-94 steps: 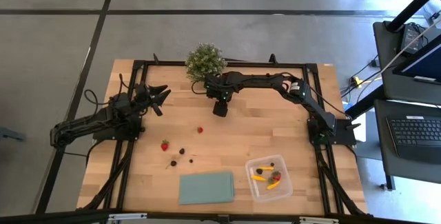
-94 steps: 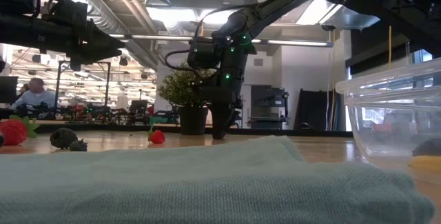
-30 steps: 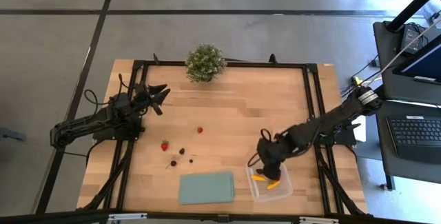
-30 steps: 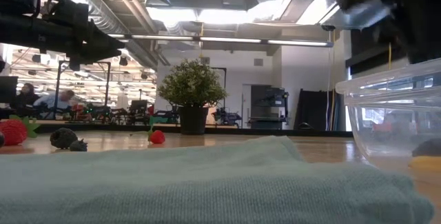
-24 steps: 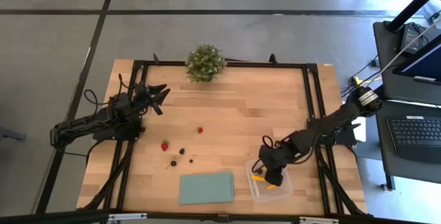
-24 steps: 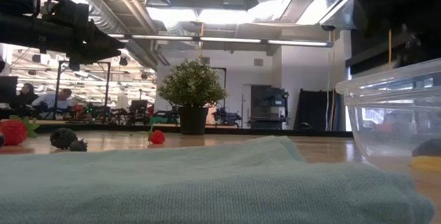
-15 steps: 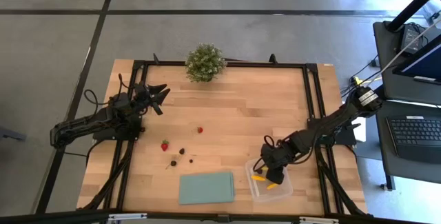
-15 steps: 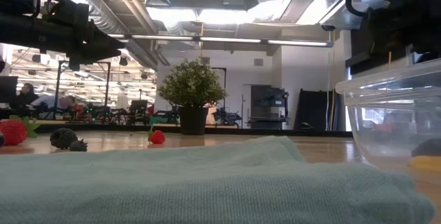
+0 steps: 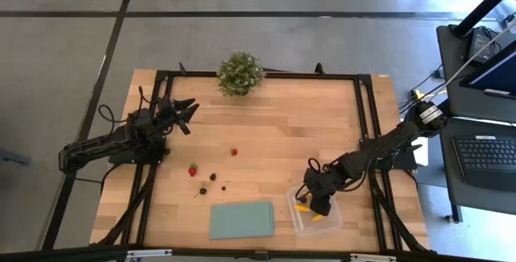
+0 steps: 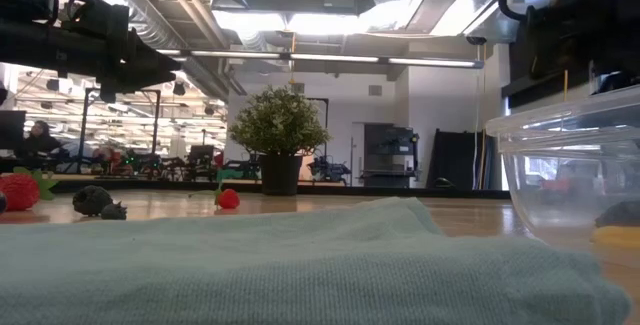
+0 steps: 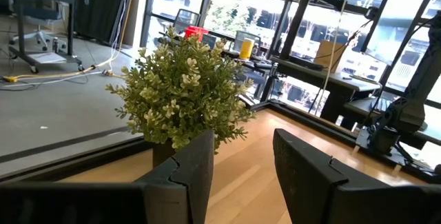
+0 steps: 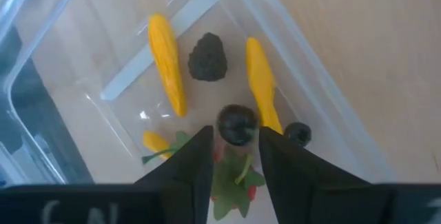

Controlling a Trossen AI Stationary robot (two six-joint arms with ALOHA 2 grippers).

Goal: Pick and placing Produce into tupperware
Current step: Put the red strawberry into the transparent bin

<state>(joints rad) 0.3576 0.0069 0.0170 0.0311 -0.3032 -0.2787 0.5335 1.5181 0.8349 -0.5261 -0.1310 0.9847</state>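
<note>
Two arms on this rig, only the right one was busy. My right gripper [image 9: 311, 200] hung over the tub [image 9: 338, 218] at the front right of the table, pointing down into it. Its fingers were only a little way apart and pinched a round dark berry [image 12: 238, 125] at the tips.

Down in the tub, seen through the right wrist cam: two long yellow pieces [image 12: 167, 62], a bumpy dark berry [image 12: 207, 57] between them, a smaller dark berry [image 12: 298, 134] by the wall, a short yellow bit [image 12: 156, 142], and a strawberry [image 12: 231, 177] partly hidden behind my fingers.

Out on the wood, well apart from the tub: one strawberry [image 9: 234, 151] mid-table, another [image 9: 193, 169] further left, and a few dark berries [image 9: 213, 176] near that one. The green cloth [image 9: 242, 218] lay just left of the tub.

My left gripper [image 9: 187, 110] sat at the back left, open and empty, facing the plant [image 9: 239, 72].
</note>
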